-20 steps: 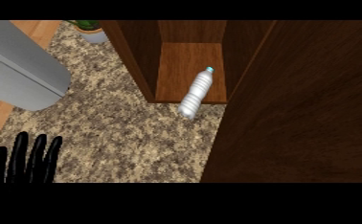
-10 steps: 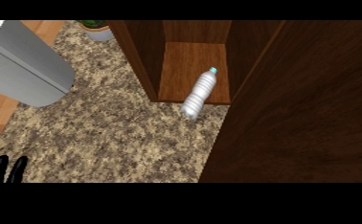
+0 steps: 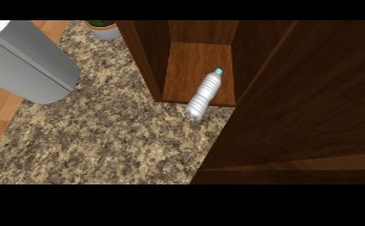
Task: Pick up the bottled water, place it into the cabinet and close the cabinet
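While neither the left hand nor the right hand shows anywhere in the head view, how their fingers stand cannot be told, and nothing has hold of the bottled water.

At the far left a large grey rounded body [image 3: 32, 63] slants down from the upper corner; what it is cannot be told. Under its lower end a strip of light wood [image 3: 6, 109] runs along the left edge. The speckled brown granite counter [image 3: 107, 138] spreads from there across the lower middle. At the top, just left of the cabinet, stands a small grey pot with a green plant [image 3: 103, 28], cut off by the upper edge.

The cabinet [image 3: 147, 58] is of dark brown wood and stands open, its lighter wooden floor [image 3: 189, 68] bare on the left side. The bottled water [image 3: 203, 94] lies on its side toward the right of that compartment, tilted, with its blue cap [image 3: 219, 70] pointing inward to the back and right. Its ribbed clear body runs down toward the front, and its base reaches past the front lip of the cabinet floor and over the granite. So the bottle is partly inside and partly out.

Just to the right of the bottle comes the slanting edge of the cabinet door [image 3: 306, 104], which is swung open and fills the whole right side.
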`<move>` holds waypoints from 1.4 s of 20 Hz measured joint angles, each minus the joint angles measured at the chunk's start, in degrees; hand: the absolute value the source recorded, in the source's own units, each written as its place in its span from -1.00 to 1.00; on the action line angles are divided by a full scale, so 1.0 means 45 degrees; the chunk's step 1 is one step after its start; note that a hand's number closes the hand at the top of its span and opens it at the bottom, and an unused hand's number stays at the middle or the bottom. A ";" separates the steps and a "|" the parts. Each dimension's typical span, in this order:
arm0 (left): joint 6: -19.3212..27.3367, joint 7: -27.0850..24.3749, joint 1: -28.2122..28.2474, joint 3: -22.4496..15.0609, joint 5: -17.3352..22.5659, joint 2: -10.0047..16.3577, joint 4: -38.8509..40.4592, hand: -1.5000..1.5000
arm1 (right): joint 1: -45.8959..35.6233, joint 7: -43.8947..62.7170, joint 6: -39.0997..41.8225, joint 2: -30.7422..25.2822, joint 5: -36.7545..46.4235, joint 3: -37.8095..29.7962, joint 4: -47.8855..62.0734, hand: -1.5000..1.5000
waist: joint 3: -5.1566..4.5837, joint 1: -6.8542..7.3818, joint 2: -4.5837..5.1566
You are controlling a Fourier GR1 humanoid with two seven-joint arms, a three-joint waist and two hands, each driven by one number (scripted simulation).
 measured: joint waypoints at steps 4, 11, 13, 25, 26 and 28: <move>-0.0863 -0.0116 0.0749 0.1063 0.0952 0.0237 -0.0032 -1.00 | -0.2302 0.1162 -0.1473 0.0802 -0.0739 0.0810 0.0880 1.00 | -0.0002 -0.0121 -0.0039; -0.2659 -0.0306 0.1964 0.2970 0.2568 0.0434 0.0221 -1.00 | -0.6429 0.2106 -0.3181 0.1203 -0.3208 -0.0468 0.3258 1.00 | -0.0014 -0.0247 -0.0057; -0.2947 -0.0278 0.2077 0.3264 0.2767 0.0363 0.0288 -1.00 | -0.7533 0.2103 -0.3432 0.1245 -0.4019 -0.1142 0.3985 1.00 | -0.0003 -0.0314 -0.0057; -0.4756 0.0300 0.2903 0.5266 0.4267 -0.0316 0.0630 -1.00 | -1.1416 0.1533 -0.1585 0.0959 -0.6588 -0.5011 0.8663 1.00 | 0.0010 -0.0507 -0.0084; -0.4863 0.0376 0.2959 0.5443 0.4385 -0.0339 0.0656 -1.00 | -1.1651 0.1446 -0.1306 0.0918 -0.6682 -0.5165 0.9067 1.00 | 0.0025 -0.0518 -0.0114; -0.5028 0.0561 0.2956 0.5601 0.4474 -0.0455 0.0721 -1.00 | -1.1962 0.1433 -0.0730 0.0827 -0.6861 -0.5297 0.9620 1.00 | 0.0066 -0.0579 -0.0200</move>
